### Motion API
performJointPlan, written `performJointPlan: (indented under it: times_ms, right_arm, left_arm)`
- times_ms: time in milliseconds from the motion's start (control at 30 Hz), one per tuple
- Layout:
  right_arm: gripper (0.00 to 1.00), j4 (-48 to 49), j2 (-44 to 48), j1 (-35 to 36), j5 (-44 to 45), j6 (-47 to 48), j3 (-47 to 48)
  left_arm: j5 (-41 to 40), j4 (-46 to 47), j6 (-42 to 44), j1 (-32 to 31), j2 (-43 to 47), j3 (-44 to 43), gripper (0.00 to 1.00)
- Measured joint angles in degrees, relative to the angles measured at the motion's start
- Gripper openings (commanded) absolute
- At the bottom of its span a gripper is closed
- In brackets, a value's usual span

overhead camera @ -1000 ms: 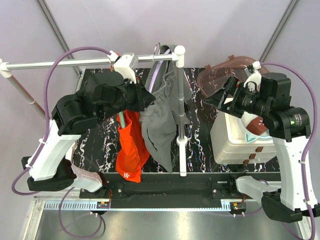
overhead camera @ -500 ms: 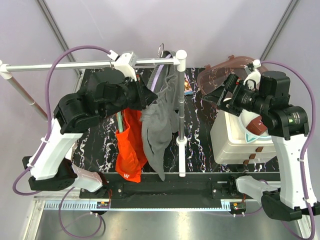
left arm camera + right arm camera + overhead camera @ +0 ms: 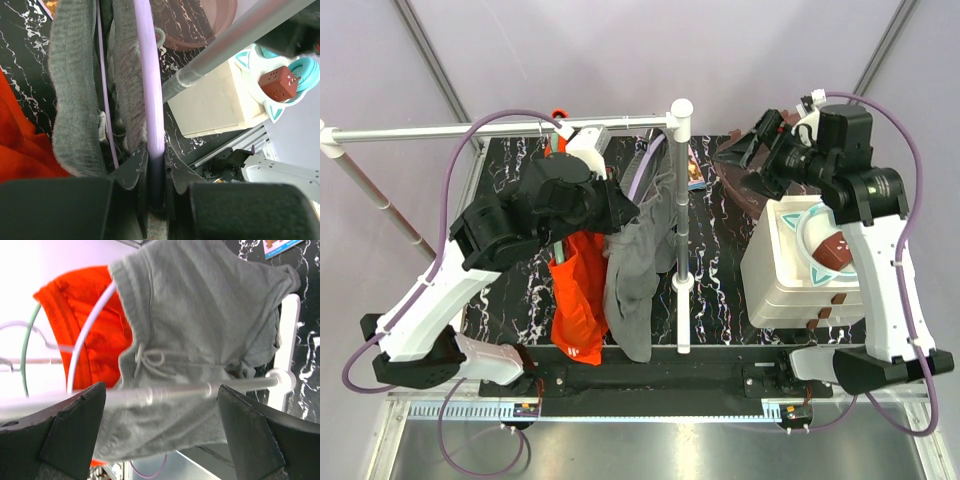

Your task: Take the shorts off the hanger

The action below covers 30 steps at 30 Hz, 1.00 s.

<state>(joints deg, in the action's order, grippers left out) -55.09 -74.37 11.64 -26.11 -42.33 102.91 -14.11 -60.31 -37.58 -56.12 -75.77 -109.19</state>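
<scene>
The grey shorts hang on a lilac hanger beside the rack's upright post. The orange-red shorts hang just left of them. My left gripper is shut on the lilac hanger's bar, with the grey shorts below it and the orange-red shorts to its left. My right gripper is open and empty, right of the post and facing the clothes. In the right wrist view its gap frames the grey shorts, the orange-red shorts and a blurred rack rod.
The rack's horizontal rod runs left from the post. A white box at the right carries a teal-rimmed dish with a brown cube. A brownish clear lid lies under my right gripper. A green hanger holds the orange-red shorts.
My right arm has swung up and left toward the rack, uncovering the white box. My left gripper has shifted the hanger and grey shorts slightly right and nearer.
</scene>
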Motion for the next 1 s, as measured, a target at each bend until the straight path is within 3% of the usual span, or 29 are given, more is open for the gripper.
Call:
performJointPlan:
  times_ms: [533,767,1000]
  right_arm:
    - [0.95,7.4,-13.8,0.4,-4.5,4.0,5.5]
    - [0.81,9.7,-14.4,4.3,-7.8,9.9,3.9]
    - [0.79,11.4,-15.8,8.3,-8.9,13.4,3.8]
  left_arm:
    - [1.2,2.9,-2.1,0.6,2.6,4.4,0.00]
    - [2.3,5.7,-2.4,0.6,6.3,12.2,0.00]
    - [3.4,9.2,-2.3,0.6,14.0,20.5,0.00]
